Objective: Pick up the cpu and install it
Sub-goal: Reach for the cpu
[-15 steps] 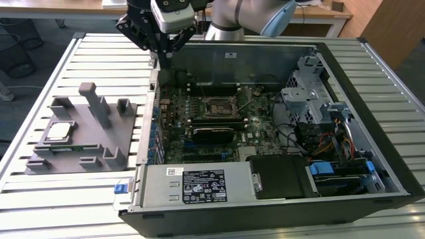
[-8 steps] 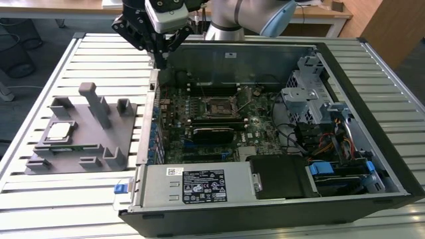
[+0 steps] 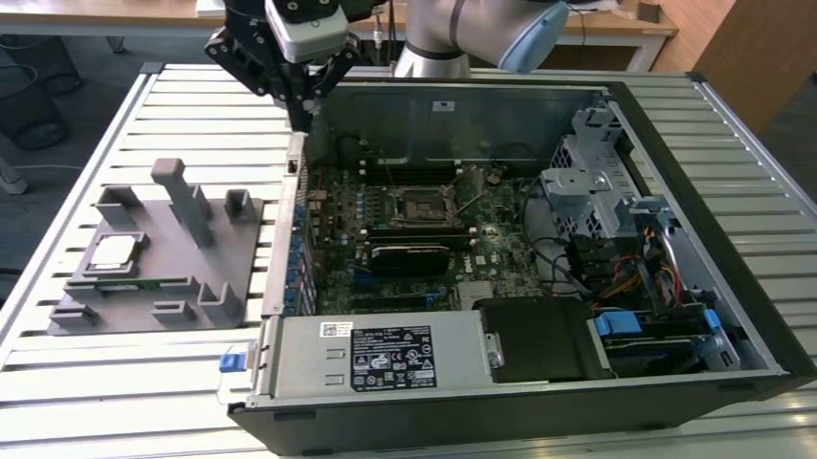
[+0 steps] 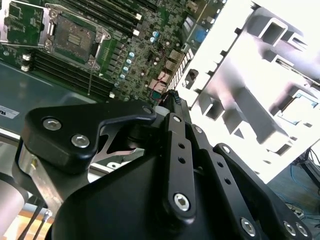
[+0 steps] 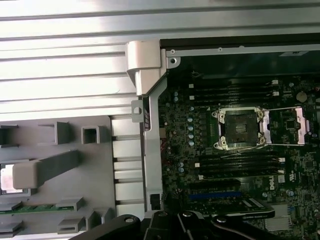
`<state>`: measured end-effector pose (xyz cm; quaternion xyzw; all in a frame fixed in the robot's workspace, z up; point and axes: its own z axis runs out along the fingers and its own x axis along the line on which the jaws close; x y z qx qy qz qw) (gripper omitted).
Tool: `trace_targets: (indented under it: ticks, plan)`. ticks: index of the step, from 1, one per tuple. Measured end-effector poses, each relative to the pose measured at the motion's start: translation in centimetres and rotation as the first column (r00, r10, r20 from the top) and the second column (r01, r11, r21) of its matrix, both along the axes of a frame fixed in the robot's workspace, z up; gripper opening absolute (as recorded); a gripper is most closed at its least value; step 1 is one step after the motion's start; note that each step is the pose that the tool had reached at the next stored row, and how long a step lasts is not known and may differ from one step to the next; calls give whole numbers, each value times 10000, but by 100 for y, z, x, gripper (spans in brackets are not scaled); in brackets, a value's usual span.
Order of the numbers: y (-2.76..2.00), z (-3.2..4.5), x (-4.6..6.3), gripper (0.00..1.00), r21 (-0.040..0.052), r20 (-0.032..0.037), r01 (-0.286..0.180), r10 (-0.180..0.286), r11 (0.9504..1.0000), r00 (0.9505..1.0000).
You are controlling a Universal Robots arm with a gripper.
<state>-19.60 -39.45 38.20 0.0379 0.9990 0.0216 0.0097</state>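
Note:
The cpu (image 3: 113,252), a small square chip with a silver top, lies in a recess of the grey holder (image 3: 153,277) on the exterior view's left. In the first wrist view a sliver of the cpu (image 5: 5,178) shows beside a grey post. The open socket (image 3: 422,204) sits mid-motherboard inside the case, its lid flipped back, and shows as socket (image 5: 239,127) and socket (image 4: 75,37) in both wrist views. My gripper (image 3: 304,117) hangs above the far end of the case's left wall, between holder and socket, fingers drawn together on nothing. Its black links (image 4: 175,150) fill the foreground.
The open computer case (image 3: 715,220) lies on a slatted metal table (image 3: 102,382), with drive cages, cables and a power supply (image 3: 383,354) around the motherboard. A green memory stick (image 5: 35,207) rests in the holder. Upright posts (image 3: 186,196) rise from the holder near the cpu.

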Motion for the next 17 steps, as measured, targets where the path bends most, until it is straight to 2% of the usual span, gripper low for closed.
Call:
trace_targets:
  ticks: [17]
  plan:
    - [9,-37,-191,11,0,-74,0,0,10000,10000]
